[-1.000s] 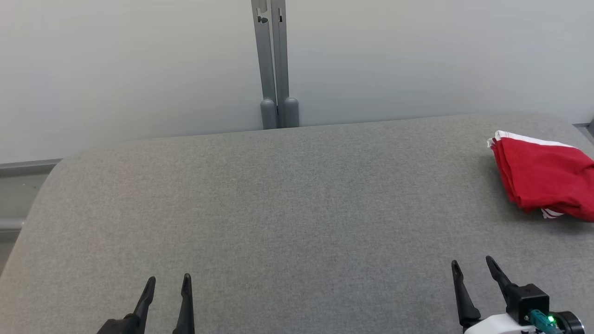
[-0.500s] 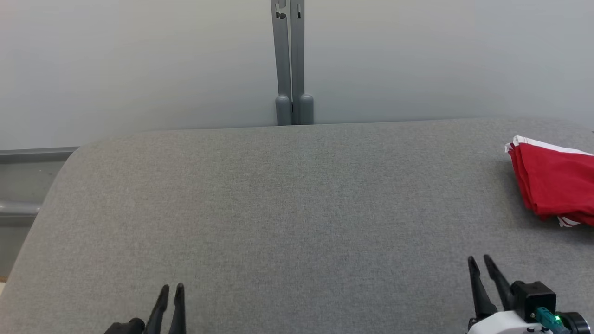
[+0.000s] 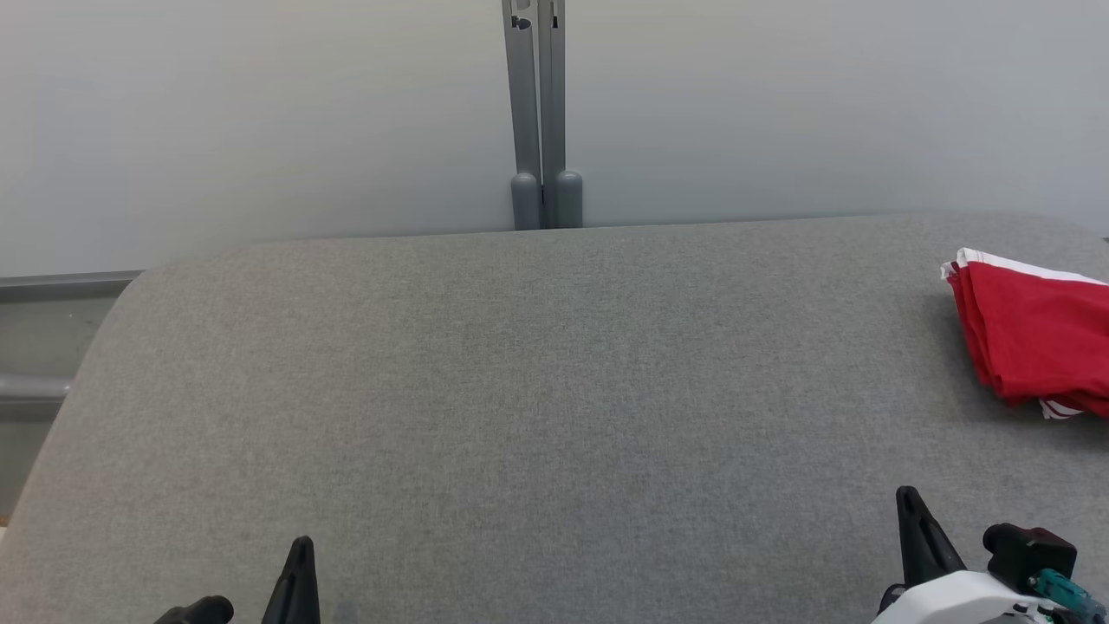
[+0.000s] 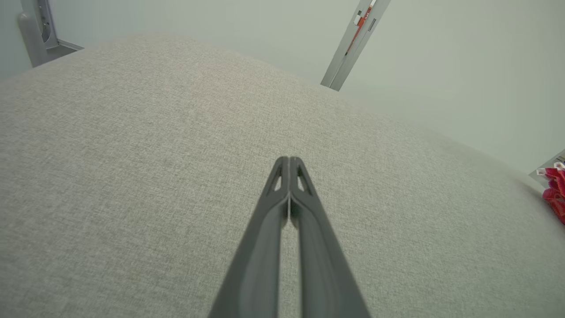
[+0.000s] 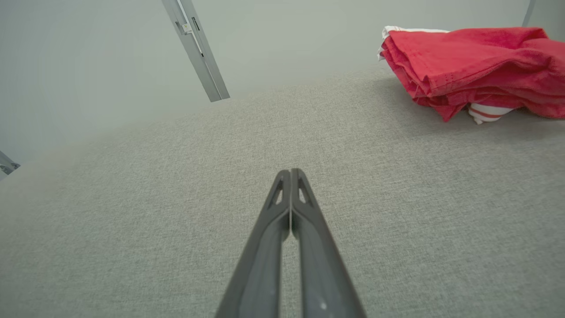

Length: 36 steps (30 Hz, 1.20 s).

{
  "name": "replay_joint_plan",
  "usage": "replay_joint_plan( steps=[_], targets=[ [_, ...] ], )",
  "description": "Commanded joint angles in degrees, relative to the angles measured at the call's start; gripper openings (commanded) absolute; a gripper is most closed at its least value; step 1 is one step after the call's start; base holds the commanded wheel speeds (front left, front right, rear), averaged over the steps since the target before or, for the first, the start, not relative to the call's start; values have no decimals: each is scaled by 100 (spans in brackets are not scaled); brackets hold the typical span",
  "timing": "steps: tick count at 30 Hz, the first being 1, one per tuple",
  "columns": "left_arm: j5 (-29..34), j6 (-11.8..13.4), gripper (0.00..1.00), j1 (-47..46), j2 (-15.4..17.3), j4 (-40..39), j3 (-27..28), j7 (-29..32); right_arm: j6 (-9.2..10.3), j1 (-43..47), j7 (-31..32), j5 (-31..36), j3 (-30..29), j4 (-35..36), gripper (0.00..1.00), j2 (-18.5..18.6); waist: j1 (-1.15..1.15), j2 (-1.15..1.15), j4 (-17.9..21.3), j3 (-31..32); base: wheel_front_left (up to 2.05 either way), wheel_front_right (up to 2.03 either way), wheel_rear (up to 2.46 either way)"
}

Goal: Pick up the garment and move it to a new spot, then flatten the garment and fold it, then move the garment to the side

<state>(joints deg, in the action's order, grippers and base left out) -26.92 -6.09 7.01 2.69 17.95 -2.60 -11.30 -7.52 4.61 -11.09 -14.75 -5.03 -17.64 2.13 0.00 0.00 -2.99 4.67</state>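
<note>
Folded red garment (image 3: 1031, 338) lies at the table's (image 3: 520, 390) right side, well apart from the left gripper (image 4: 289, 161) and right gripper (image 5: 290, 172), both pinched closed and empty. Hazard: loose layers may slump, or a right-arm sweep could snag and undo the fold.
</note>
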Motion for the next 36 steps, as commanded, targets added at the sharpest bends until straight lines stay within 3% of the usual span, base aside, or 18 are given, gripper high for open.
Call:
replay_joint_plan(
  steps=[1, 36],
  targets=[
    [-267, -28, 0, -197, 8, -112, 54, 55, 1, -177, 52, -295, -8, 123, 0, 30, 0, 0, 5, -7, 0, 0, 0],
    [-2977, -81, 0, -709, 16, -248, 426, 797, 1, -582, 779, -3509, -62, 254, 0, 56, 0, 0, 96, -155, 0, 0, 0]
  ],
)
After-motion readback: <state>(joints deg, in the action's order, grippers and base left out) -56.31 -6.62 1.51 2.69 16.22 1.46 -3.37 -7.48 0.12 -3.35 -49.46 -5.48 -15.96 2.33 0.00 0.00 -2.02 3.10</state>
